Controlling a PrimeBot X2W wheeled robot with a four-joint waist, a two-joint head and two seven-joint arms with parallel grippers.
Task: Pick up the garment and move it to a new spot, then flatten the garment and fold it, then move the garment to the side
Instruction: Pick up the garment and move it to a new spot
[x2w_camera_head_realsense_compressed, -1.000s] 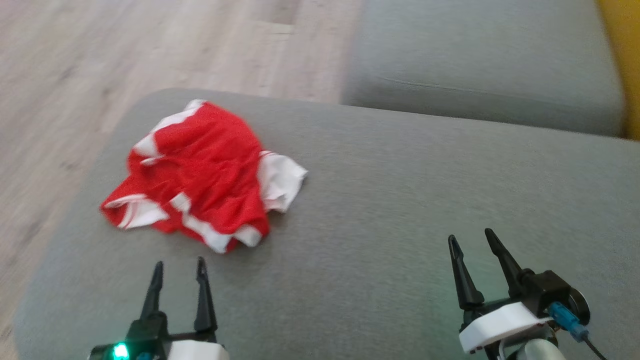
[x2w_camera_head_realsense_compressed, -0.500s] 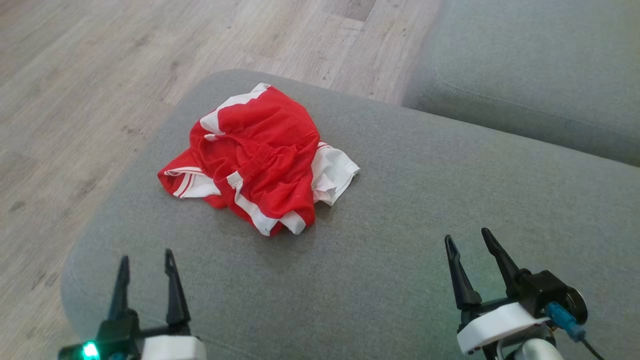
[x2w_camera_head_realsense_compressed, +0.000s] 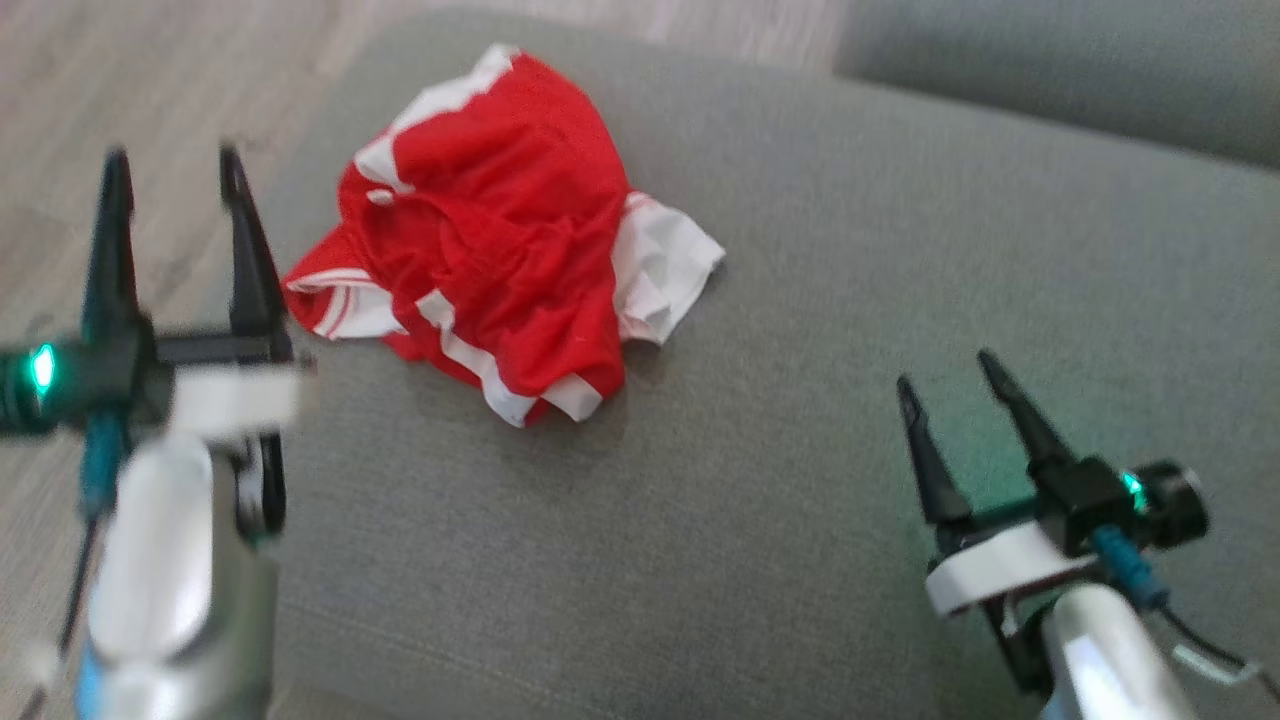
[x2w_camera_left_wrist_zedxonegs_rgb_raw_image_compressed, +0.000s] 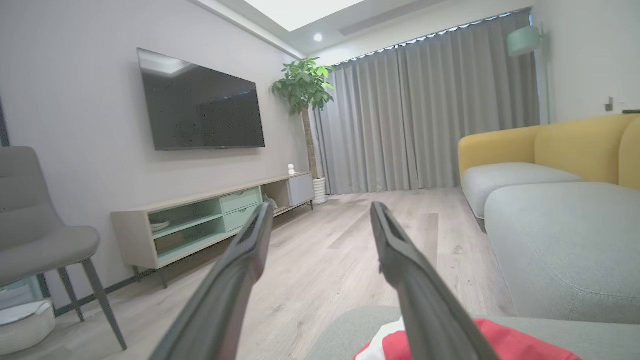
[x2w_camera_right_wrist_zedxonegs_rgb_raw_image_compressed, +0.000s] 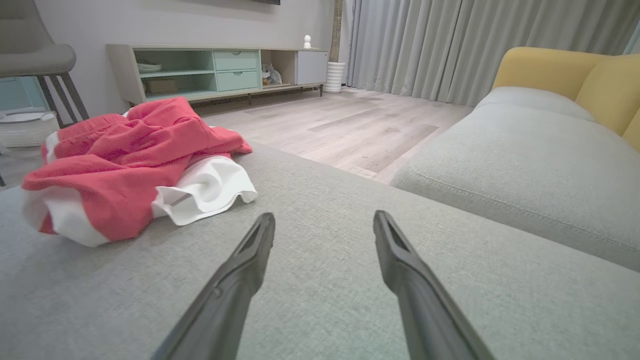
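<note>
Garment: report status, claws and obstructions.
Left claw open, empty, left of garment. Right claw open, empty, over cushion. Garment crumpled on cushion, ungripped. Nothing between claws and it.

Left gripper (x2w_camera_head_realsense_compressed: 173, 160), fingers parted and pointing up the head view, borne on a pale forearm (x2w_camera_head_realsense_compressed: 160, 570) at lower left; right gripper (x2w_camera_head_realsense_compressed: 946, 372) at lower right, fingers likewise parted, tips leaning slightly leftward.
</note>
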